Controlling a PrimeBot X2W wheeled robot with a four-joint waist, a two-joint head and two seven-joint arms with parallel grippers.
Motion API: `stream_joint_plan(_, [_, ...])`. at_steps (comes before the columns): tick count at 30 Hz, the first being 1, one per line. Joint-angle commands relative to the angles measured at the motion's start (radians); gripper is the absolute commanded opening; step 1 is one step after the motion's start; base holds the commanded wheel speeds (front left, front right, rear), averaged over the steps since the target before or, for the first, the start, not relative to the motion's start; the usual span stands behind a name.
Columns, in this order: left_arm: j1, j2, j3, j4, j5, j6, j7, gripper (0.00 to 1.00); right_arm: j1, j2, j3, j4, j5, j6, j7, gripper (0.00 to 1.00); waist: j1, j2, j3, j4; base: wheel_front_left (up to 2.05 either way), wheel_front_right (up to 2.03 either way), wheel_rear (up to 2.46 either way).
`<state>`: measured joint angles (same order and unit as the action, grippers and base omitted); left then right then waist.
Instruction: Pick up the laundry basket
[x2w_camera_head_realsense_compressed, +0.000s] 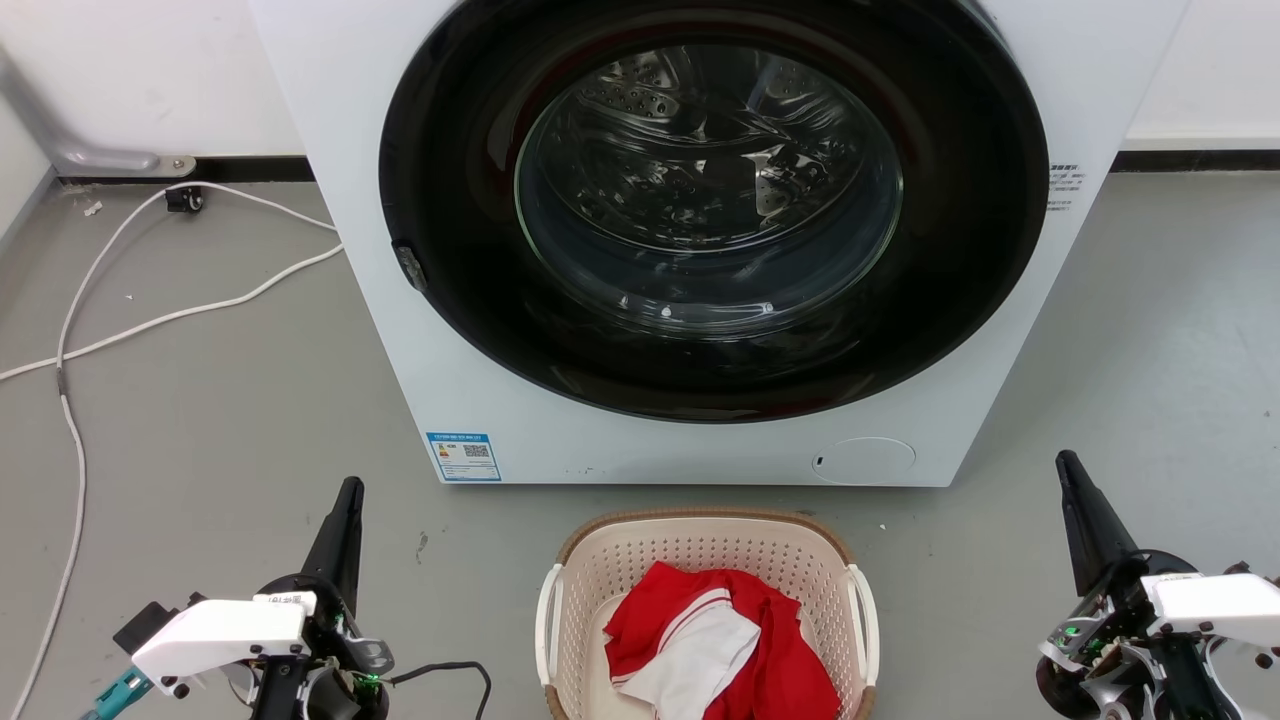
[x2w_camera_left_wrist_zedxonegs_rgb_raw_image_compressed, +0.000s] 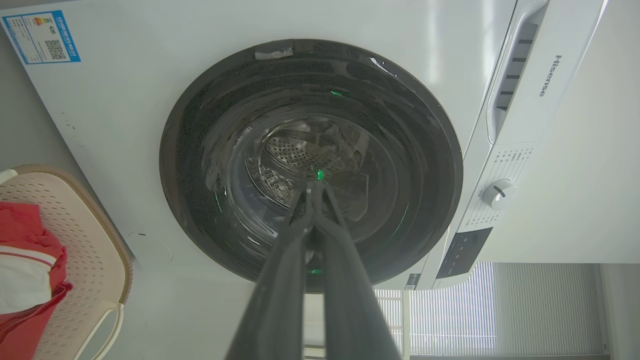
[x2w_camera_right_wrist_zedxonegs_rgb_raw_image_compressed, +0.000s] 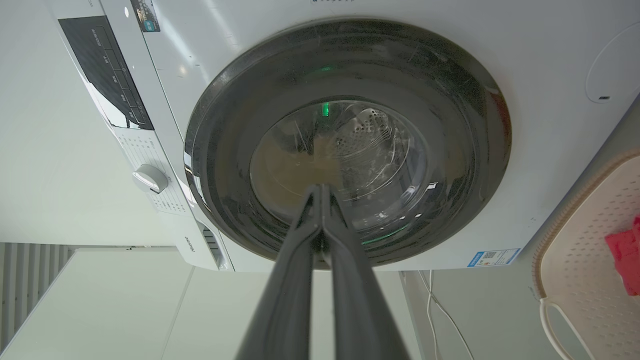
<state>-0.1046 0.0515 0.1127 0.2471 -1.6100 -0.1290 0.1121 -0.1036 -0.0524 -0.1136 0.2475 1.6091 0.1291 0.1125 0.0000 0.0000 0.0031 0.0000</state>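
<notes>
Nearest you, your left hand (x2w_camera_head_realsense_compressed: 349, 492) is at the lower left of the head view and your right hand (x2w_camera_head_realsense_compressed: 1069, 468) at the lower right. Each has its two dark fingers pressed together, pointing up and holding nothing, and both wrist views show the fingertips meeting. Between the hands, on the grey floor (x2w_camera_head_realsense_compressed: 200, 430), stands the laundry basket (x2w_camera_head_realsense_compressed: 700, 552). It is cream and perforated with a brown woven-look rim, and its near end is cut off by the bottom edge of the head view. A red and white garment (x2w_camera_head_realsense_compressed: 720, 645) lies crumpled inside it. The basket's left handle (x2w_camera_head_realsense_compressed: 546, 625) and right handle (x2w_camera_head_realsense_compressed: 866, 625), both white, are untouched, and each hand is well apart from the handle on its own side. Just beyond the basket is a white front-loading washer (x2w_camera_head_realsense_compressed: 420, 400) with a round dark glass door (x2w_camera_head_realsense_compressed: 700, 190). A white cable (x2w_camera_head_realsense_compressed: 150, 322) trails over the floor to the washer's left. By my reading the pick-up hasn't begun: you have yet to open both hands, bring them in to the handles, close and lift.
</notes>
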Motion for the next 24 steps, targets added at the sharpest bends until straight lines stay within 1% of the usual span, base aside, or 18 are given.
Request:
stream_joint_plan(1, [-0.011, -0.001, 0.003, 0.001, 0.003, -0.003, 0.004, 0.0, -0.013, 0.004, -0.001, 0.001, -0.003, 0.003, 0.003, 0.0, 0.0, 0.0, 0.0, 0.0, 0.0, 0.0, 0.0])
stream_joint_plan(20, [-0.011, -0.001, 0.003, 0.001, 0.004, -0.003, 0.003, 0.0, -0.013, 0.004, -0.001, 0.001, -0.003, 0.003, 0.003, 0.0, 0.0, 0.0, 0.0, 0.0, 0.0, 0.0, 0.0])
stream_joint_plan(21, [0.001, 0.0, -0.001, 0.003, 0.0, 0.0, 0.0, 1.0, 0.002, 0.0, 0.0, 0.002, 0.0, 0.0, -0.001, 1.0, 0.0, 0.0, 0.0, 0.0, 0.0, 0.0, 0.0])
stream_joint_plan(24, [0.004, -0.001, -0.015, -0.001, 0.005, 0.0, -0.011, 1.0, 0.007, 0.0, 0.007, -0.003, -0.005, 0.0, -0.012, 1.0, 0.0, 0.0, 0.0, 0.0, 0.0, 0.0, 0.0])
